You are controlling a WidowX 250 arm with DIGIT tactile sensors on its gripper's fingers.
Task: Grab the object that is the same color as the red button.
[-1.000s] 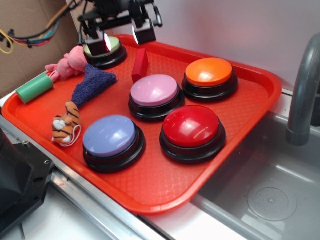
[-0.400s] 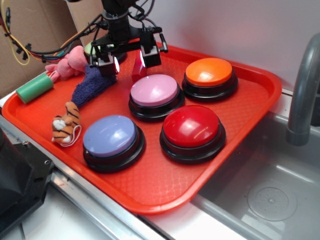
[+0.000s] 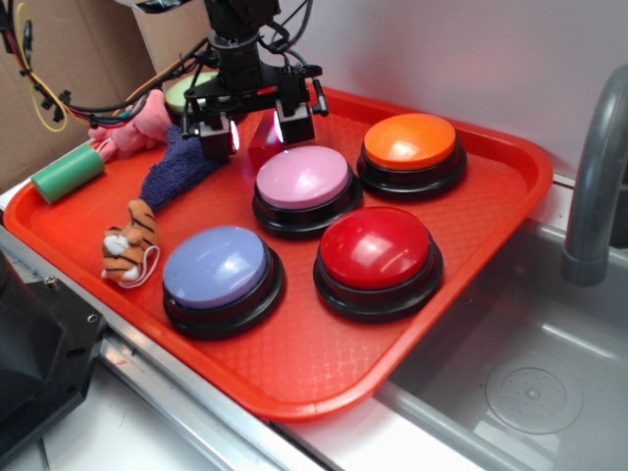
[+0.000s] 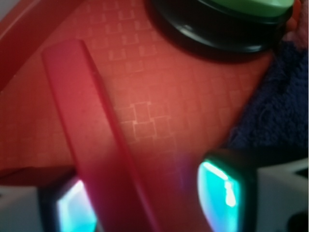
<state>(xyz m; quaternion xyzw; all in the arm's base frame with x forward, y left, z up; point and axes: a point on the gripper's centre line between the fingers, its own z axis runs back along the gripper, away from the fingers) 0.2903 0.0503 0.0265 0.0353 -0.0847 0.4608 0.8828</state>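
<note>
Front of red tray (image 3: pixel 294 388): red button (image 3: pixel 377 247), right of a blue one (image 3: pixel 216 267). Mid-tray: pink button (image 3: pixel 303 178). Behind it, gripper (image 3: pixel 257 130) low over the red block (image 4: pixel 101 145); fingers (image 4: pixel 224 188) spread, block between them, one finger apart, the other unclear. Green button (image 4: pixel 227 19) beyond.

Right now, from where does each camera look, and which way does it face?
Exterior: sits in front and above, looks down across the tray and its buttons; shows the arm and gripper.
Wrist: sits on the gripper, looks down between its fingers at the red block.
Both show the block, the green button and the blue cloth.
</note>
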